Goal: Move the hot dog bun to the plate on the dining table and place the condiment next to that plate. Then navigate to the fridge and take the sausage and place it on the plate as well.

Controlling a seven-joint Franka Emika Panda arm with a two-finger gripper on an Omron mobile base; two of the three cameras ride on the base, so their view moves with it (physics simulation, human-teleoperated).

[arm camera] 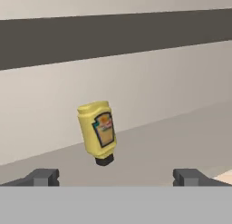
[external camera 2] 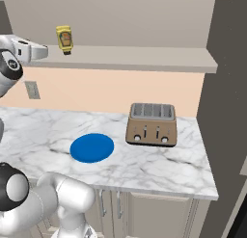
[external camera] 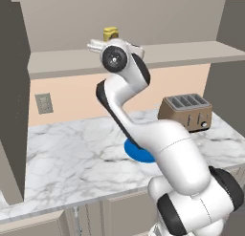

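Observation:
The condiment point(arm camera: 97, 130), a small yellow squeeze bottle with a brown-orange label, stands cap-down and slightly tilted on a beige wall shelf point(external camera 2: 144, 56). It is also seen as the yellow bottle point(external camera: 110, 33) point(external camera 2: 64, 39) in both base views. My gripper point(arm camera: 116, 177) is raised to shelf height and faces the bottle from a short distance. It is open, with nothing between its fingers point(arm camera: 45, 177). In the right base view the gripper point(external camera 2: 44, 51) sits just left of the bottle. The hot dog bun, the plate, the dining table, the fridge and the sausage are out of view.
Below the shelf runs a marble wall counter point(external camera 2: 159, 169) with a plain blue plate point(external camera 2: 91, 147) and a brown toaster point(external camera 2: 151, 125). A wall outlet point(external camera 2: 32, 89) sits on the peach backsplash. Dark tall cabinetry point(external camera 2: 226, 97) borders the counter on the right.

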